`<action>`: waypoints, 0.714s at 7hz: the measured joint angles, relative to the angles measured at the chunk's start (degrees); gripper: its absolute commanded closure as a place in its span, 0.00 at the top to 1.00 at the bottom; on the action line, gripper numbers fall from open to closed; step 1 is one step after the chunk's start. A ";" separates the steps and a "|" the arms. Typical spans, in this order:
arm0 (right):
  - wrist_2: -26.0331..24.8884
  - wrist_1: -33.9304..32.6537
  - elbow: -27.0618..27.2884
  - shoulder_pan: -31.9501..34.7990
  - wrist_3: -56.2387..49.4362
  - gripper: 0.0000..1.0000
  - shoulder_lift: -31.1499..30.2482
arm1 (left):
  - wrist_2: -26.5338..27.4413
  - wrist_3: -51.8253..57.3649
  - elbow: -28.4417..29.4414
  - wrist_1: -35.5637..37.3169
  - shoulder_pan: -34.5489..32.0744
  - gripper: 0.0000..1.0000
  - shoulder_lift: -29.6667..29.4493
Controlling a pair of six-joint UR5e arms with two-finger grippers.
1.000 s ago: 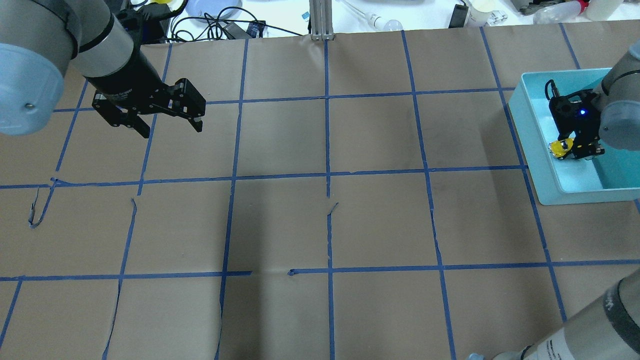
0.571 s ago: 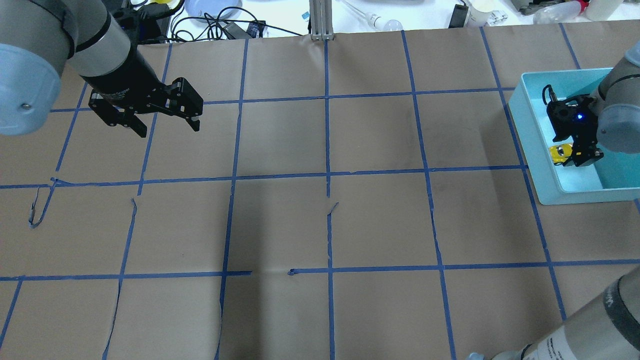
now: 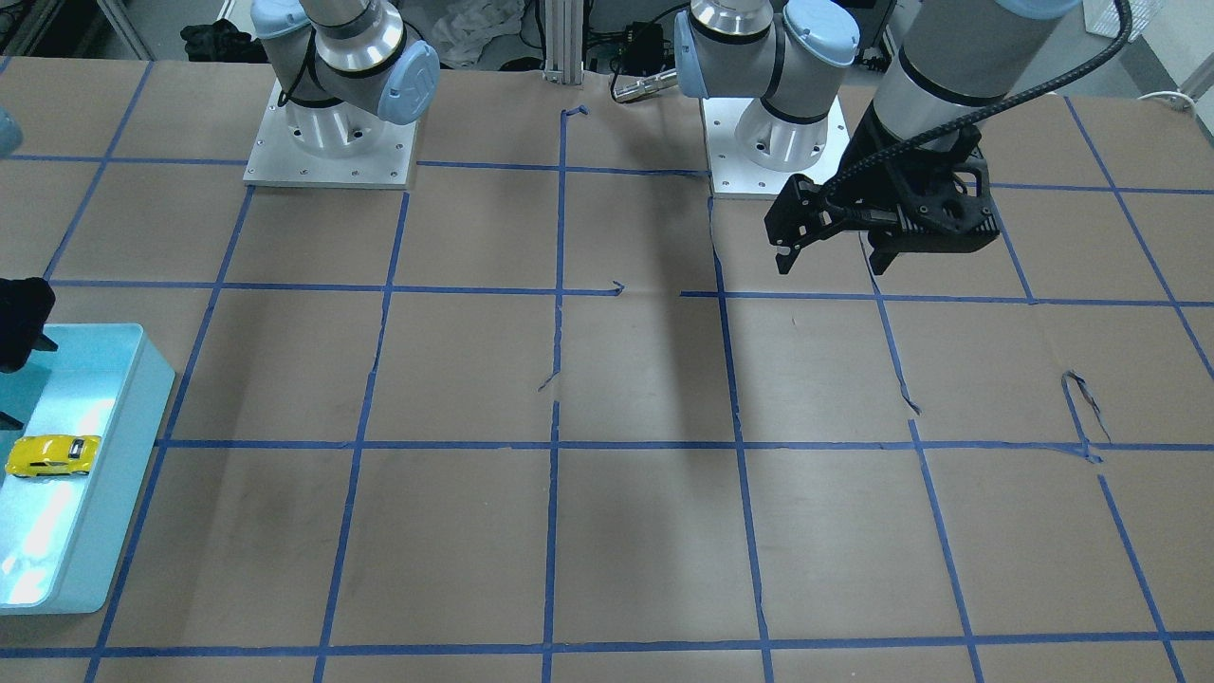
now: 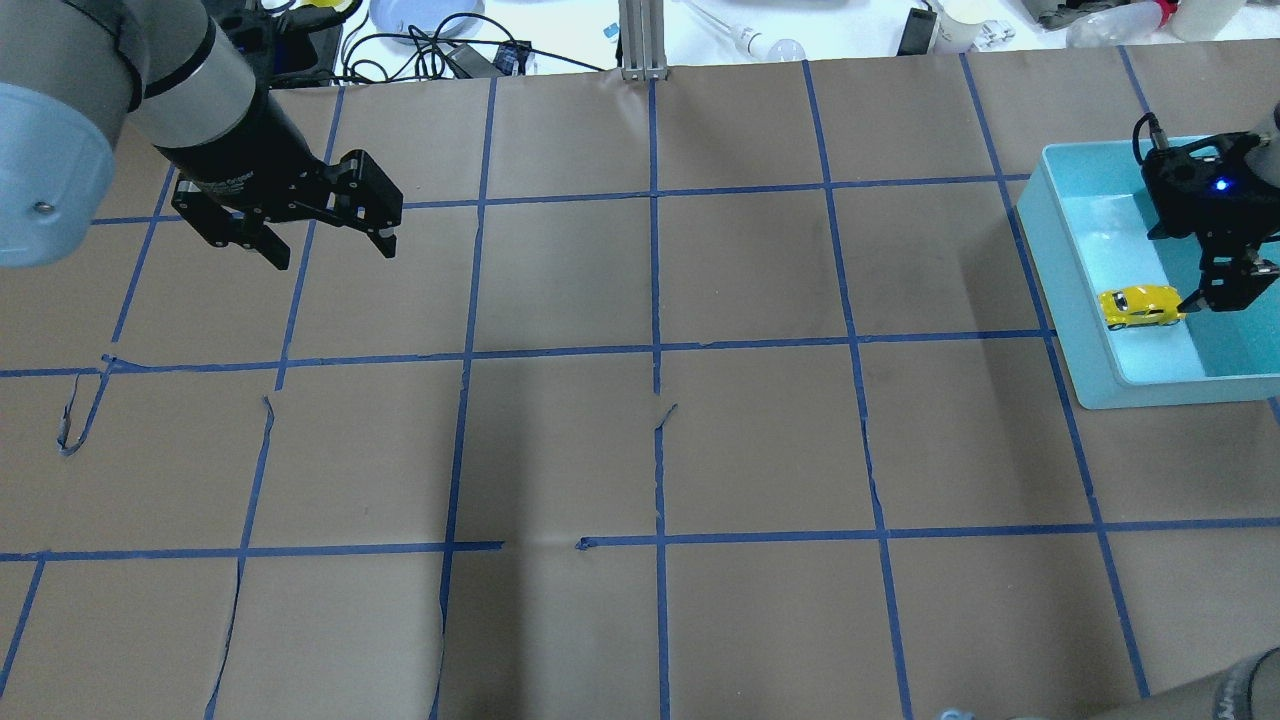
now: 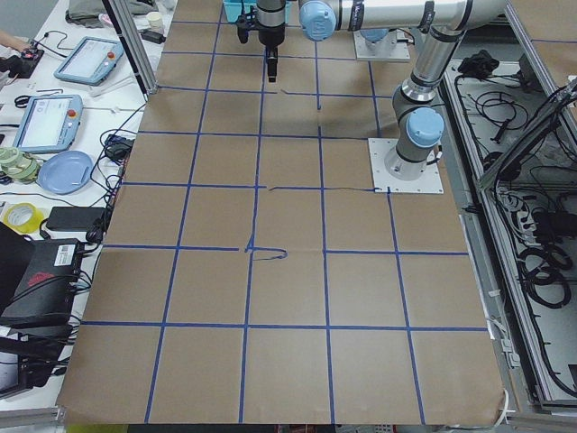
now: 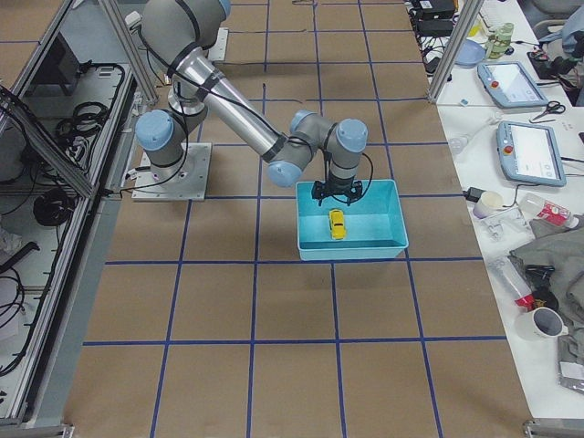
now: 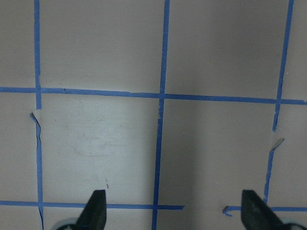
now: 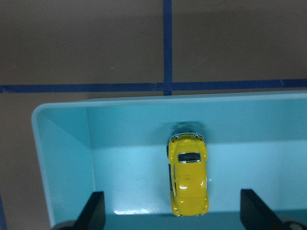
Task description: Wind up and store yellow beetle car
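The yellow beetle car point(image 4: 1140, 305) lies on its wheels on the floor of the teal bin point(image 4: 1060, 290), near the bin's inner wall. My right gripper point(image 4: 1228, 288) hovers over the bin just beside the car, open and holding nothing. In the right wrist view the car point(image 8: 188, 175) sits below and between the spread fingers of that gripper point(image 8: 173, 213). The front-facing view shows the car point(image 3: 52, 455) in the bin point(image 3: 142, 398) at the left edge. My left gripper point(image 4: 335, 255) hangs open over bare paper at the far left, far from the car.
Brown paper with a blue tape grid point(image 4: 655, 350) covers the table, torn in a few spots. Cables, a bulb and bottles point(image 4: 770, 45) lie beyond the far edge. Both arm bases point(image 3: 327, 142) stand on the robot's side.
The right gripper opened and let go of the car, then rose and drew back; the car now rests on the bin floor. The left gripper drifted slightly left.
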 measured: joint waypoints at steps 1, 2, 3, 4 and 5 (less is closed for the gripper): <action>0.01 6.37 -3.16 0.09 1.51 1.00 -2.13 | 0.06 0.14 0.01 0.04 -0.01 1.00 0.22; -0.05 13.27 -7.15 0.16 2.89 1.00 -3.52 | 0.13 0.26 -0.01 0.06 0.00 1.00 0.51; -0.10 19.90 -11.16 0.25 5.20 1.00 -4.72 | 0.46 0.33 0.06 0.08 0.01 1.00 0.67; -0.09 24.75 -13.90 0.49 9.01 1.00 -6.03 | 1.16 0.44 0.20 0.12 0.04 1.00 0.78; -0.05 27.20 -15.09 1.27 13.30 1.00 -7.03 | 1.79 1.11 0.27 0.14 0.06 1.00 0.84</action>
